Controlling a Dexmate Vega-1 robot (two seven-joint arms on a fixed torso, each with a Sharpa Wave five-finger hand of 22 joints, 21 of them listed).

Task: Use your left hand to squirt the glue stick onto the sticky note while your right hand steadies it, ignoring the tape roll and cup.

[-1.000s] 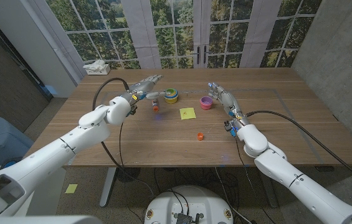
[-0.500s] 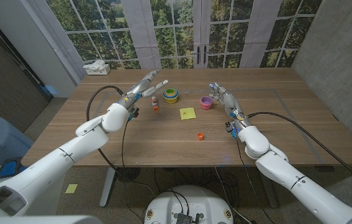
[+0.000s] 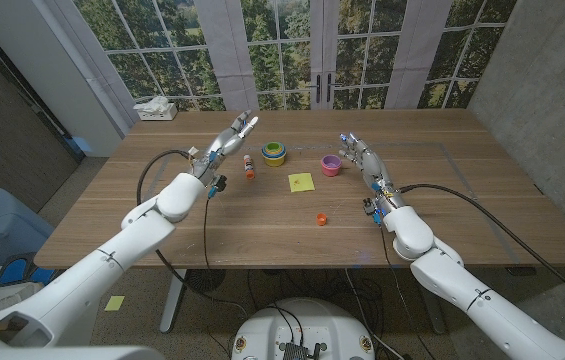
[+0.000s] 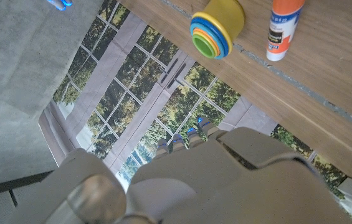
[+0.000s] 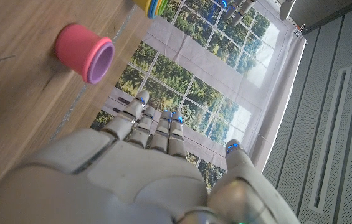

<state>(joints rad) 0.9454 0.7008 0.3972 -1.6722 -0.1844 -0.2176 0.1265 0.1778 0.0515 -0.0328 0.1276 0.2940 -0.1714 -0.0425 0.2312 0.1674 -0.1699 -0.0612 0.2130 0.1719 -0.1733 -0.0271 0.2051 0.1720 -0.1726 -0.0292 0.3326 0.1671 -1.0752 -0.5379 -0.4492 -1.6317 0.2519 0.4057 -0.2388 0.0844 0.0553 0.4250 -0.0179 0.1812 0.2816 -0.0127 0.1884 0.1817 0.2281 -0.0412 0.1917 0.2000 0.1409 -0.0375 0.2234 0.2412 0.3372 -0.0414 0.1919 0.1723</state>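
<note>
The glue stick (image 3: 249, 168), white with an orange end, lies on the table; it also shows in the left wrist view (image 4: 283, 28). To its right lies the yellow sticky note (image 3: 301, 182). My left hand (image 3: 232, 135) hovers up and to the left of the glue stick, fingers apart and holding nothing (image 4: 194, 180). My right hand (image 3: 359, 158) stands just right of the pink cup (image 3: 331, 165), fingers stretched out and empty (image 5: 157, 168). It is apart from the note.
A yellow-green stack of nested cups (image 3: 275, 152) sits behind the glue stick, also in the left wrist view (image 4: 217, 28). The pink cup (image 5: 83, 53) stands upright. A small orange cap (image 3: 321, 218) lies nearer me than the note. A white box (image 3: 156, 108) sits at the far left corner.
My left hand has lifted away from the glue stick, fingers spreading. The right hand has barely moved.
</note>
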